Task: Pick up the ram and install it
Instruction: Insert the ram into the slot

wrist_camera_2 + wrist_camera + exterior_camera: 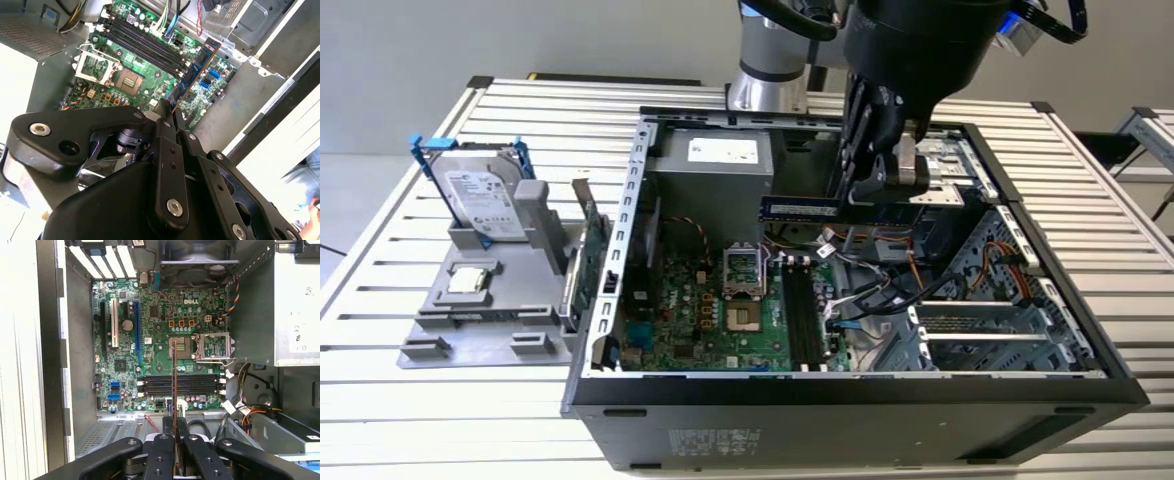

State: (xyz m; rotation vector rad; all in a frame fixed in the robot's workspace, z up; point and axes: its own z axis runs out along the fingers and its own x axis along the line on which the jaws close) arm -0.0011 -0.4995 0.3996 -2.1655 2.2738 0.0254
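Carry stage: the hand (857, 197), closed on the middle of the ram (801, 208), holds it at the exterior view's upper centre, inside the open computer case (854, 420) and crosswise above the memory slots (803, 320), so seating likely calls for turning it parallel to one slot.

Matte black gripper (175, 432) with round silver screws (40, 129) (grey-and-silver arm (763, 60), looped by black cables (790, 22))

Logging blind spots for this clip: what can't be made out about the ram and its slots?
The ram: edge-on in the first wrist view, chips hidden.
Its gripped middle: covered by the jaws in the second wrist view.
The memory slots: latch positions too small in the exterior view.
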